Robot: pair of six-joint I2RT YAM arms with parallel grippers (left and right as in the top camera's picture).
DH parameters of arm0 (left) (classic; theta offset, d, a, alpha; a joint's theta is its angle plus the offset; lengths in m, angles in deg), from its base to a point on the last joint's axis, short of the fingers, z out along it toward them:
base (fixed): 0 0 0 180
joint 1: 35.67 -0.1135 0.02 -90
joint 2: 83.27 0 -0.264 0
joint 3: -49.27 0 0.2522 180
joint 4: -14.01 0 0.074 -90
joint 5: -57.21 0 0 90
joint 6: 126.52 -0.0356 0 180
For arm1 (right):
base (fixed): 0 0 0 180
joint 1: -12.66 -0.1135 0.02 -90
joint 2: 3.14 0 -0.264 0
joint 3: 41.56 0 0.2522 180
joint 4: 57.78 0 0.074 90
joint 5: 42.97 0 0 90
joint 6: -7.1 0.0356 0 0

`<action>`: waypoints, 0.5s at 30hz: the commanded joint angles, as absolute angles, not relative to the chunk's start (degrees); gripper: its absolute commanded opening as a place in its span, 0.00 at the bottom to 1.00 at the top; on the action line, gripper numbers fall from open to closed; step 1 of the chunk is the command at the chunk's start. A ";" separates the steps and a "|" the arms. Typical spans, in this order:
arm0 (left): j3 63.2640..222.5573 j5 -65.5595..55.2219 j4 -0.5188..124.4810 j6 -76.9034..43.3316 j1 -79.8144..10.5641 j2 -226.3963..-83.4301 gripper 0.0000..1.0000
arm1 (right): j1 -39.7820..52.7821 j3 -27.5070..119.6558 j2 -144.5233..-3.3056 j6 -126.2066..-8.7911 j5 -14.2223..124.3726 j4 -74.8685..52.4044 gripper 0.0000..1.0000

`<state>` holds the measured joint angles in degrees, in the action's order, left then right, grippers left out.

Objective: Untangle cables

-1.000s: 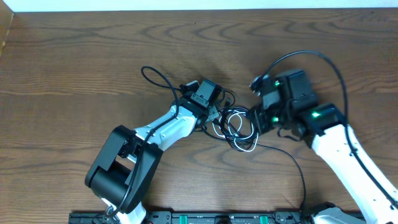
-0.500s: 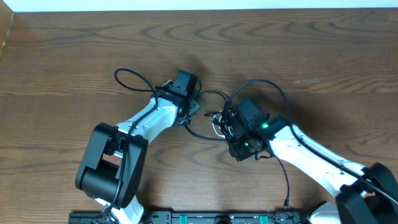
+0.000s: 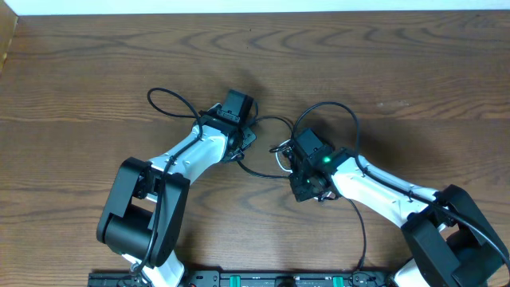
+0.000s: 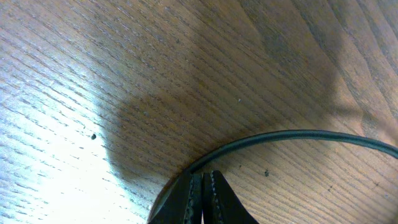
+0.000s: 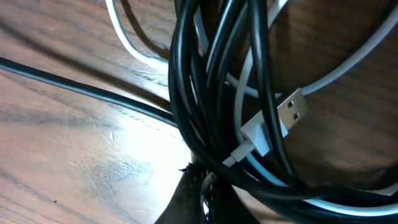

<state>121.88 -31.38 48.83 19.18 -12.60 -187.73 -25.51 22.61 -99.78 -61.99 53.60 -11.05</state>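
Overhead told you the job was barely begun: one black cable led out of the knot toward 9 o'clock, while the other black strands and the white cable were wound together mid-bench. Your left claw was together, apparently pinching that black cable. Your right claw was together too, with the knot touching it at 12 o'clock. You couldn't tell whether it held a strand.
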 commanded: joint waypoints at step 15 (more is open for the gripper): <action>122.12 -31.48 49.84 19.92 -12.84 -187.32 0.08 | -24.50 25.45 -86.03 -63.19 52.53 -4.99 0.26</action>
<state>121.88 -31.35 48.90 19.20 -12.60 -187.73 -24.74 25.06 -85.27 -62.78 52.97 -5.28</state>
